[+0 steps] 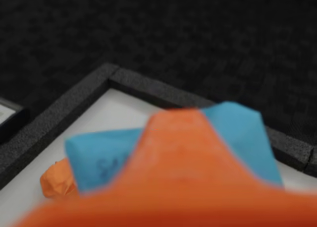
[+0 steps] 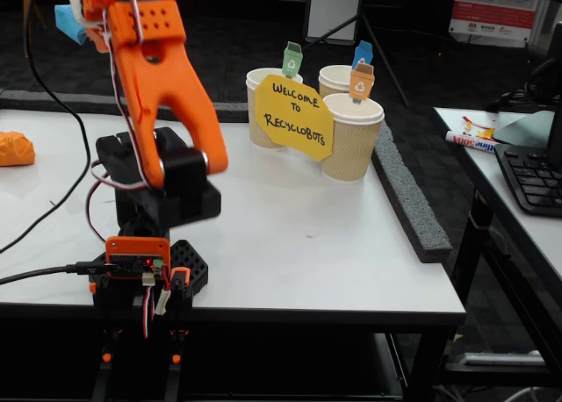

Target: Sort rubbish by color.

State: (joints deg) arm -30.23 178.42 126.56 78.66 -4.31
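Arm (image 2: pixel 158 95) raised high, gripper (image 1: pixel 188 152) clamping blue piece (image 1: pixel 104 157)

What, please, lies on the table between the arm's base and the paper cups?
In the fixed view, nothing: the white tabletop is bare between the arm's base and the paper cups. The yellow sign hangs on the cups themselves.
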